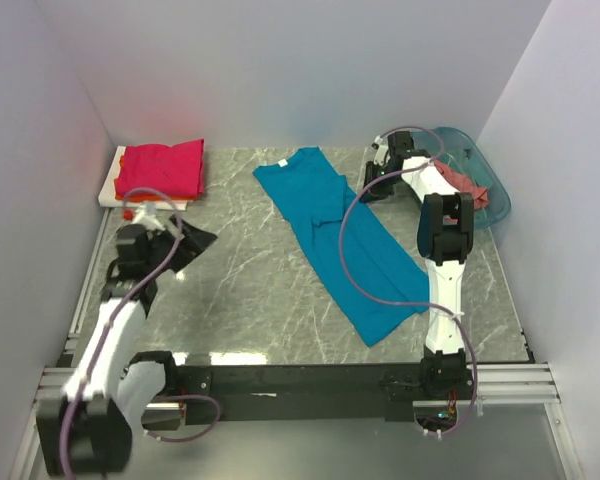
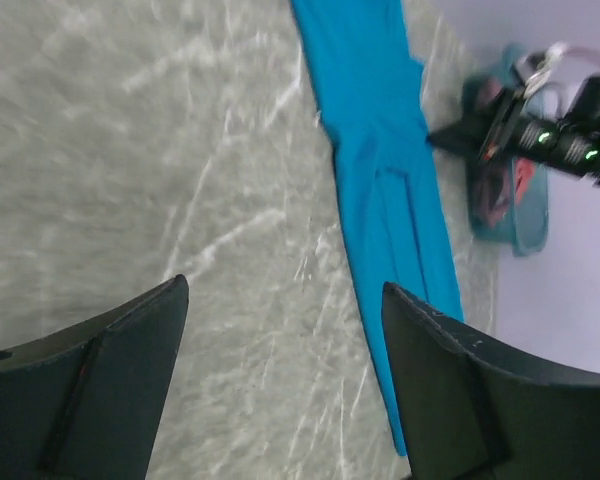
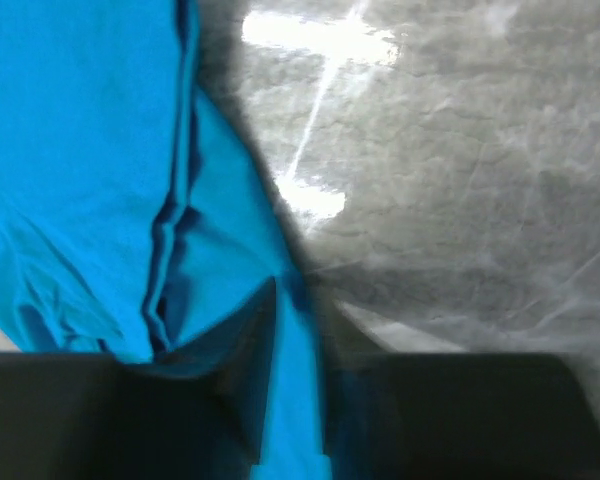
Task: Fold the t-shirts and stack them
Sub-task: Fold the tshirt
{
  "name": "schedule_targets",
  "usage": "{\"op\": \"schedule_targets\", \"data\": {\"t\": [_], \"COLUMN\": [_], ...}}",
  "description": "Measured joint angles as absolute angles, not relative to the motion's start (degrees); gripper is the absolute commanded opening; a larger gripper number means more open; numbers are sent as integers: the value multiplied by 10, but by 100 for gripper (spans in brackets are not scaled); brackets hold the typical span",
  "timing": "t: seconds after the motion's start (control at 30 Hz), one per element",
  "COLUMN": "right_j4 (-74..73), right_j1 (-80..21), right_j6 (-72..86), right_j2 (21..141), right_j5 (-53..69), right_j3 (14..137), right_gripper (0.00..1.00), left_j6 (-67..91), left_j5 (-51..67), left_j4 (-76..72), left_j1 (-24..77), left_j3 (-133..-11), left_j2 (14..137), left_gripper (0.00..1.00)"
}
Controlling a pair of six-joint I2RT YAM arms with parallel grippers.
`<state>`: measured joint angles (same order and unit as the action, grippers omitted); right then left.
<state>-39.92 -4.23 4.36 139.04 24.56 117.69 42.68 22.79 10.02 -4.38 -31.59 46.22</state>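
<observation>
No text, label, brand, number or sign is legible in any view.

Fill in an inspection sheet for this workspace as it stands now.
Surface: grey marbled table, no spills seen.
Job's things: teal shirt lies long across the middle; magenta shirt folded on orange shirt on a white board, far left; pink shirt in the basket, far right.
Clutter: nothing seen.
Claws: left claw open, empty, above bare table; right claw at the teal shirt's edge, cloth between its fingers, grip unclear.
Cables: purple cable along each arm; the right one loops over the teal shirt.
Surroundings: plain white walls on three sides.
</observation>
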Motion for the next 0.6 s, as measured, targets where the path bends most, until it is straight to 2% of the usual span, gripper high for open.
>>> {"op": "schedule_targets", "data": {"t": [0.1,0.2,0.23,0.3,0.4,0.43,0.6], "right_j4": [-399,-401,-400,-399,-397,-391,-383], "right_j1": [-47,-57,-61,-72,-89,-95,-123], "right_j6": [19,-10,-21,-47,-104,-124,-204], "right_j2": [1371,1314,1289,1231,1132,1097,948], "right_j5": [239,228,223,221,246,257,291], "right_j3": [1162,1113,1094,1057,1001,974,822], "right_gripper": [42,48,50,56,57,58,58], "left_j6": [452,470,475,491,508,514,524], "left_j5": [215,191,185,166,136,126,96], "left_j4": [65,48,45,33,27,34,91], "left_j1": [23,98,110,126,131,132,139], "left_j3": [-339,-422,-448,-521,-624,-665,-861], "left_j2": [581,734,775,868,990,1035,1212], "left_gripper": [79,69,63,58,53,49,44]}}
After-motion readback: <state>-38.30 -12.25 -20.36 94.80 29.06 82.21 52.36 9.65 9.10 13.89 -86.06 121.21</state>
